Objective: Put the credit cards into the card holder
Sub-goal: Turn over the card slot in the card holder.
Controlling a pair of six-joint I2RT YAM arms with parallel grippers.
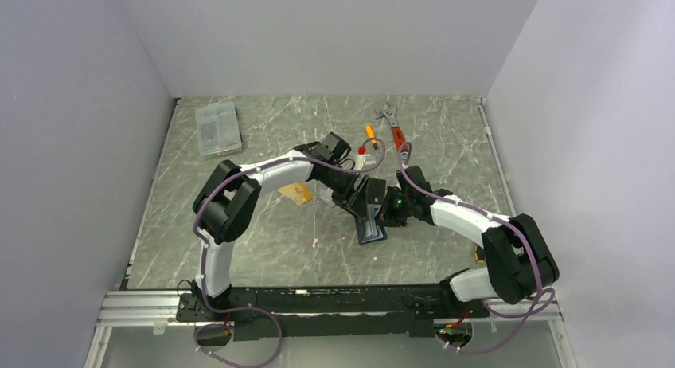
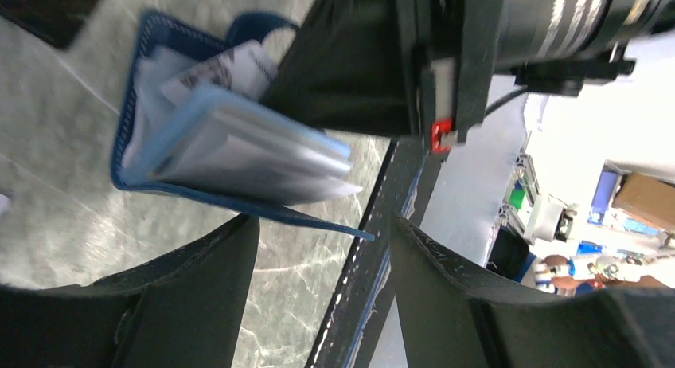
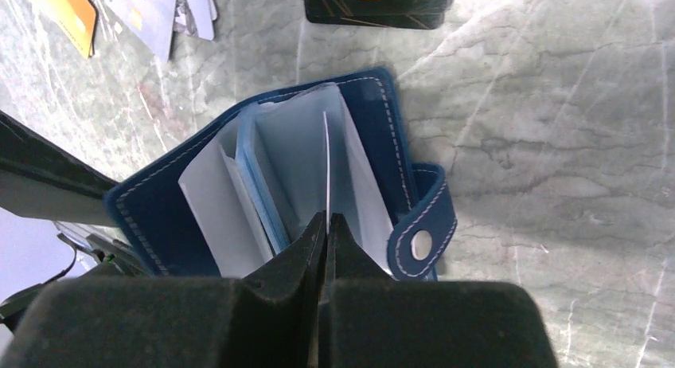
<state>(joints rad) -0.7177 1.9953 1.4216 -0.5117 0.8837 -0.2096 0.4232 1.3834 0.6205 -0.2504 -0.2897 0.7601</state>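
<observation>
The dark blue card holder lies open at mid-table, its pale inner pockets fanned out. My right gripper is shut on a thin silvery-white patterned card at the holder's pockets. My left gripper is open, and the holder's blue cover edge runs across the gap at its fingertips without being pinched. Loose credit cards lie on the table: an orange one, white ones and black ones.
A clear grey compartment box stands at the back left. A screwdriver and an orange-handled tool lie at the back centre. Both arms meet over the middle, and white walls enclose the table on three sides.
</observation>
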